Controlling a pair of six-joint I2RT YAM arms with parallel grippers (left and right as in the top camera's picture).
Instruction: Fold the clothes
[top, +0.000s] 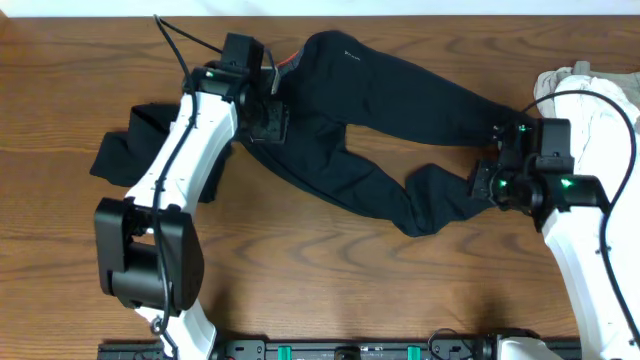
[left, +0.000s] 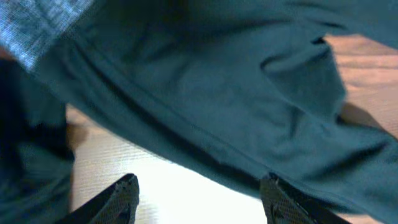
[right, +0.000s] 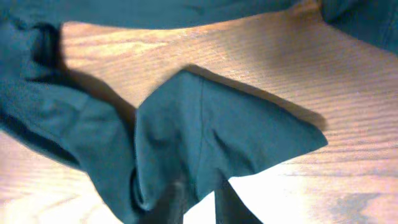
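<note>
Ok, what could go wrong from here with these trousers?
If the right hand pinches only the edge of the cuff, it may slip out when pulled. The trousers lie twisted, with that leg bunched; folding could lock wrinkles in. The left hand hovers open, holding nothing down.

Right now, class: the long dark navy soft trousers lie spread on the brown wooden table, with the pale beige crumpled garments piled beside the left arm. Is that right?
Not quite. The overhead view shows the pale beige crumpled garments piled beside the right arm, not the left. The long dark navy soft trousers do lie spread on the brown wooden table.
</note>
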